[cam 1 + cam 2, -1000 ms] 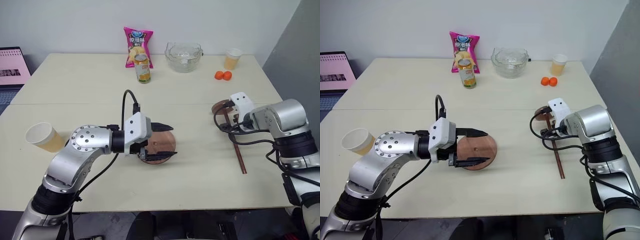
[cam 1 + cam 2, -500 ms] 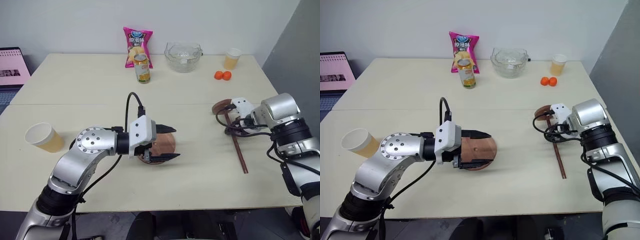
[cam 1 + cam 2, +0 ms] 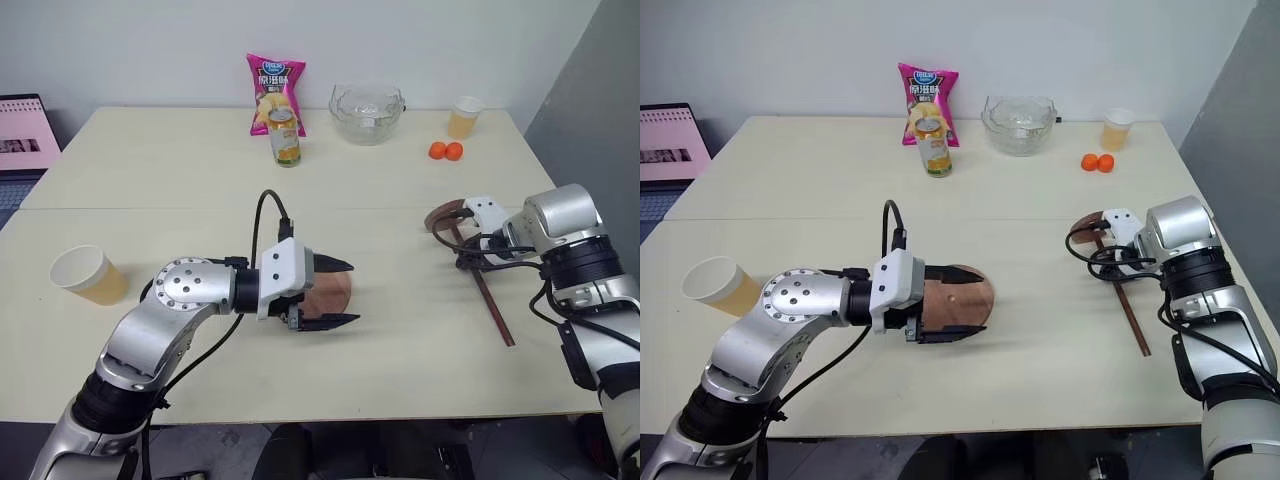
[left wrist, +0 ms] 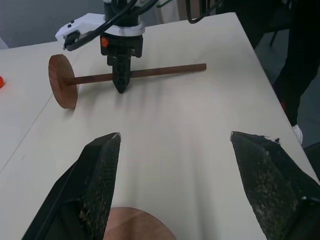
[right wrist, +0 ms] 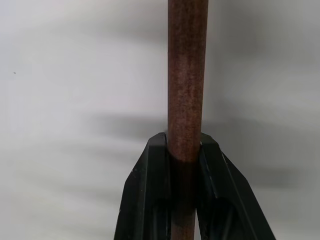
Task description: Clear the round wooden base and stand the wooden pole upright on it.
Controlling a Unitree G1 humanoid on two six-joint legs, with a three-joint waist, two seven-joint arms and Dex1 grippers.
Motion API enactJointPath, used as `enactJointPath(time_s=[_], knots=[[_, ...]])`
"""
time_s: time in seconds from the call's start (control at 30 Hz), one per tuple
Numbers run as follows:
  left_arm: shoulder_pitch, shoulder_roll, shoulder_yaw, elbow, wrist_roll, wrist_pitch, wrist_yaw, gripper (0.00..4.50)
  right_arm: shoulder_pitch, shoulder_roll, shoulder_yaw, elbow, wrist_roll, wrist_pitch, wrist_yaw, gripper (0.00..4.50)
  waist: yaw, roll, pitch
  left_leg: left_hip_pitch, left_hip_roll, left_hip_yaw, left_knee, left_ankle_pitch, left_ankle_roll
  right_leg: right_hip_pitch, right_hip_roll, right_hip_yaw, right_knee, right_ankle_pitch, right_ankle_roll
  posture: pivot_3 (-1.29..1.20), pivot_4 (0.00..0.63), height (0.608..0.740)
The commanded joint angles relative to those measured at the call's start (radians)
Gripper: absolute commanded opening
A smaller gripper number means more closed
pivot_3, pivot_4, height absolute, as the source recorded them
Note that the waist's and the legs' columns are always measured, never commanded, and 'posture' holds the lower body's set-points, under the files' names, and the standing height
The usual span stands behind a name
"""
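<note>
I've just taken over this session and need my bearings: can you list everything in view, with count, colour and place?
round wooden base: 1, reddish-brown, flat on the table's near middle, below the left gripper's fingers
wooden pole: 1, dark brown with a reddish-brown end disc, lying on the table's right side
paper cups: 2, pale with a yellowish fill; one at the left edge, one far right
snack bag: 1, pink, standing at the far edge
can: 1, yellow-green, in front of the bag
glass bowl: 1, clear, far edge
small fruits: 2, orange, near the far-right cup
laptop: 1, pink screen, left of the table
table: 1, cream
left gripper: part open above the base
right gripper: shut on the pole
</note>
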Motion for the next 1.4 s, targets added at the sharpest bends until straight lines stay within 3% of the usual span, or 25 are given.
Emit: enactJointPath(time_s=[0.03,0.23,0.33,0.5,0.67,1.13,1.4], knots=[[0.04,0.04,0.068,-0.034,-0.012,-0.005,0.002,3.66,-0.059,0.009,-0.152,-0.112,0.059,-0.062,0.028,0.26,-0.001,0.001,0.0,0.0,0.0,0.0,0.0,0.0,0.0,0.0,0.0,0.0,0.0,0.0,0.0,0.0,0.15,0.74],[0.186,0.112,0.244,-0.079,-0.073,0.027,0.026,3.66,0.022,0.106,-0.342,-0.488,0.206,-0.133,0.053,0.26,-0.007,0.002,0.001,-0.001,0.003,-0.001,-0.001,0.0,0.0,-0.002,0.002,-0.001,0.0,0.0,0.0,0.0,0.15,0.74],[0.268,0.127,0.361,-0.103,-0.061,0.011,0.067,3.66,0.105,0.165,-0.346,-0.657,0.238,-0.299,0.075,0.26,-0.006,0.001,0.001,-0.001,0.003,-0.001,-0.001,0.0,0.0,-0.001,0.001,-0.001,0.0,0.0,0.0,0.0,0.15,0.74],[0.467,0.146,0.533,-0.157,-0.079,0.041,0.071,3.66,0.258,0.27,-0.243,-0.806,0.236,-0.681,0.203,0.26,-0.004,0.003,0.002,-0.001,0.003,0.0,-0.001,0.0,0.0,-0.001,0.001,0.0,-0.001,0.0,0.0,0.0,0.15,0.74],[0.578,0.148,0.588,-0.151,-0.073,0.023,0.056,3.66,0.333,0.4,-0.112,-0.757,0.171,-1.003,0.268,0.26,-0.012,0.003,0.002,0.002,0.004,-0.001,-0.001,0.0,0.0,0.0,0.002,-0.001,0.0,0.0,0.0,0.0,0.15,0.74],[0.563,0.121,0.581,-0.102,-0.126,0.019,0.064,3.66,0.378,0.557,0.01,-0.52,0.091,-1.257,0.263,0.26,-0.012,0.003,0.002,0.002,0.005,-0.001,-0.001,0.0,0.0,0.0,0.003,-0.002,0.0,0.001,-0.001,0.0,0.15,0.74],[0.558,0.154,0.545,-0.043,-0.066,-0.025,0.042,3.66,0.378,0.606,0.032,-0.423,0.033,-1.348,0.242,0.26,-0.013,0.003,0.002,0.002,0.005,-0.001,-0.001,0.0,0.0,0.0,0.003,-0.002,0.0,0.001,-0.002,0.0,0.15,0.74]])
